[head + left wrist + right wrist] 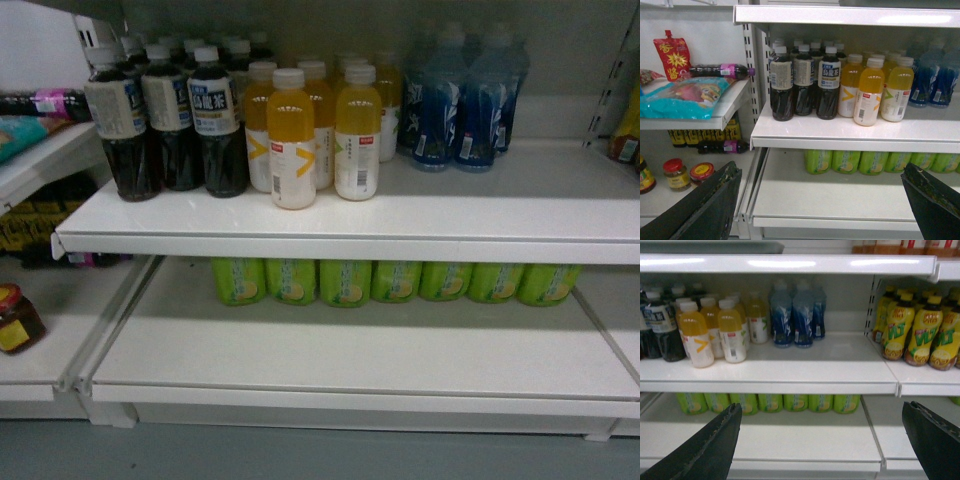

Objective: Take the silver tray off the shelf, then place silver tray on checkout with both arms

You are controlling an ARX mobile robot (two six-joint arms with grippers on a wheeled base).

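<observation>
Left gripper (822, 200), right gripper (822, 440) agape; raise evenly to tray (715, 246) on top shelf (790, 263), clamp opposite rims.

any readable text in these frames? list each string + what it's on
"VLT": yellow bottles on the right-hand shelf bay, right wrist view.
Large white Chinese characters on the dark tea bottles: too blurred to transcribe.
Gold characters on the red pouch: not legible.
Labels on the orange juice bottles, blue bottles, green bottles and jars: too small or blurred.
</observation>
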